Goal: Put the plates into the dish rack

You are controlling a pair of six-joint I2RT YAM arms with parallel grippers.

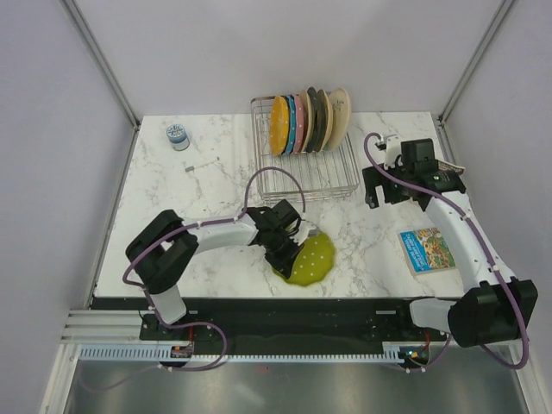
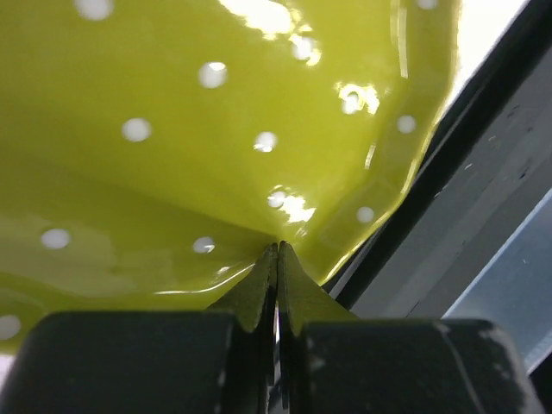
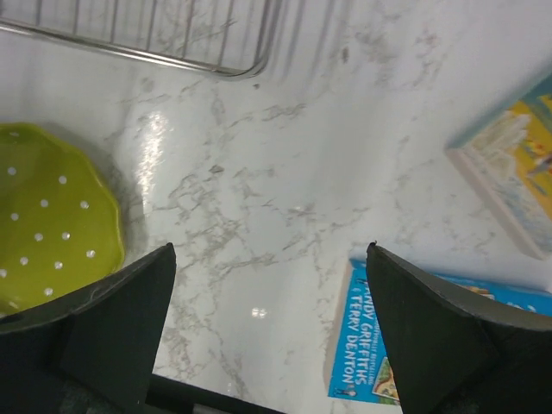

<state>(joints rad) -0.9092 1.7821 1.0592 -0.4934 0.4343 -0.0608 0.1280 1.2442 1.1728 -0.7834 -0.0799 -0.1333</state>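
Left gripper shut and empty over the rim of the lime green plate. In the left wrist view, both fingers pressed flat together over the scalloped edge, dotted face of the plate filling the frame beyond them. Plate at 6 o'clock from the dish rack, well apart from it, near the front edge of the marble table. Cannot tell whether it rests on the marble or hangs just clear.

Right gripper released, fingers spread wide over bare marble, nothing between them. Positioned at about 3 o'clock from the rack's front corner.

Standing on edge in the back half of the rack, left to right: orange plate, blue plate, pink plate, then a beige plate, a dark green plate and a cream plate. Front half of the rack bare wire.

Picture book flat on the table at 4 o'clock from the rack, beside the right arm. Small blue-lidded jar at 9 o'clock from the rack, near the back left corner.
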